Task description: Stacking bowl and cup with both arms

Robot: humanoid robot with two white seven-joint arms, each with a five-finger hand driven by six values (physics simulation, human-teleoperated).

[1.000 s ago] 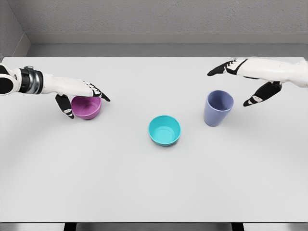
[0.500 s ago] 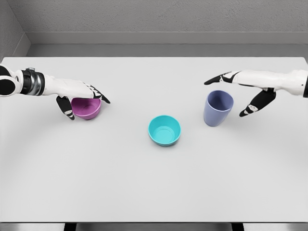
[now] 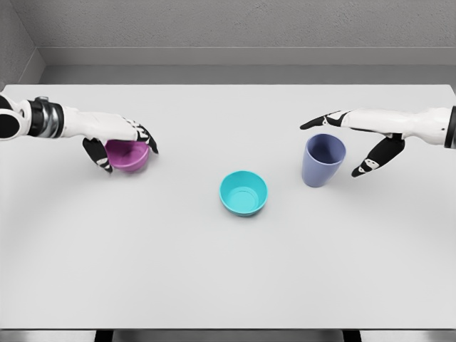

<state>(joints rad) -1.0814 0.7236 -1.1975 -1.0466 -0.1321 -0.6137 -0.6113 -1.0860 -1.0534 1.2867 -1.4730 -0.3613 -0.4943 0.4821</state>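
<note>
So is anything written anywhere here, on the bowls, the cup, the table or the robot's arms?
No readable text, labels, brands or numbers anywhere.
Purple bowl: plain, no markings.
Teal bowl: plain.
Lavender cup: plain.
White table: bare of print.
Left hand and right hand: white and black shells, no lettering visible.

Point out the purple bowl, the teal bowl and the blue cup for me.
Small purple plastic bowl [image 3: 130,157], head view: front wall, under the left hand.
Teal plastic bowl [image 3: 243,193], head view: inner floor.
Tall blue-lilac plastic cup [image 3: 320,168], head view: outer side wall.
</note>
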